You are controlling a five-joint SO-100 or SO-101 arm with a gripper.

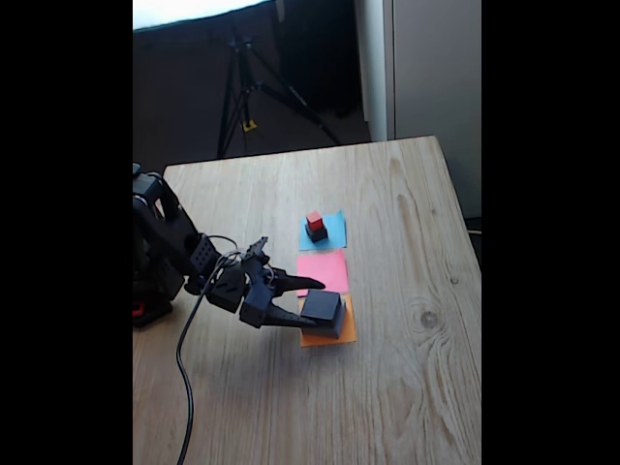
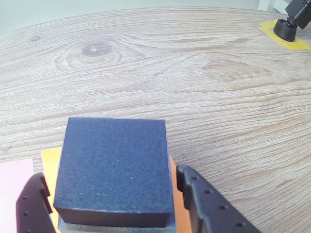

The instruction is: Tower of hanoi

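A dark square block [image 1: 325,308] [image 2: 116,145] sits on the orange paper square [image 1: 339,336] [image 2: 50,160]. In the wrist view a paler grey layer [image 2: 77,226] shows under the block's near edge. My gripper [image 1: 308,300] [image 2: 109,174] is open and straddles this block, one finger on each side with thin gaps to it. On the blue paper square [image 1: 334,231], farther back in the fixed view, a tiny red cube [image 1: 314,220] rests on a small black block [image 1: 317,233]. The pink paper square [image 1: 325,269] [image 2: 14,179] between them carries nothing.
The arm's base [image 1: 150,281] stands at the table's left edge in the fixed view, with a black cable [image 1: 184,368] trailing toward the front. A tripod [image 1: 247,87] stands behind the table. In the wrist view a black foot on yellow tape [image 2: 285,30] sits at the far right.
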